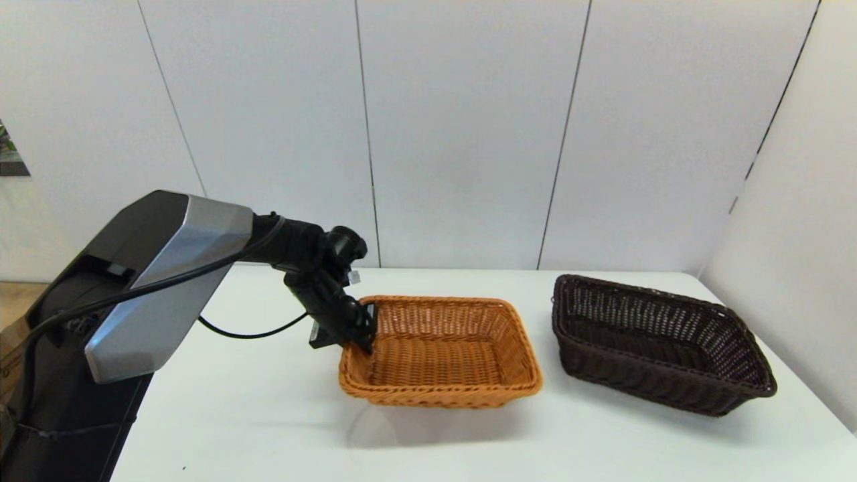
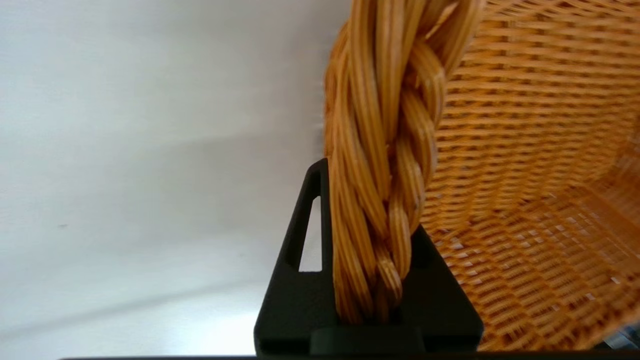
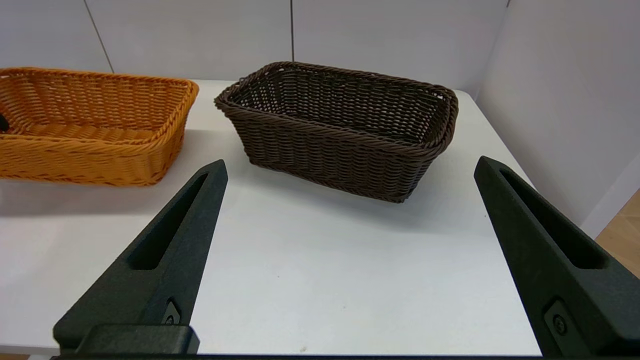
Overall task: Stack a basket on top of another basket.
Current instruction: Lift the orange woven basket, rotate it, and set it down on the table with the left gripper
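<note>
My left gripper (image 1: 365,335) is shut on the braided left rim of the orange-tan basket (image 1: 438,391), about midway along it. In the left wrist view the rim (image 2: 380,150) runs between the two black fingers of the gripper (image 2: 370,210). The basket seems to hang slightly above the table, with a shadow under it. The dark brown basket (image 1: 636,378) stands on the table to the right, apart from it. In the right wrist view my right gripper (image 3: 350,164) is open and empty, well short of the dark basket (image 3: 340,155), with the orange one (image 3: 90,155) beside it.
The white table (image 1: 268,415) has white wall panels (image 1: 469,134) at its back and along its right side (image 1: 797,234). The dark basket sits close to the right-hand wall. A black cable (image 1: 248,333) hangs from the left arm.
</note>
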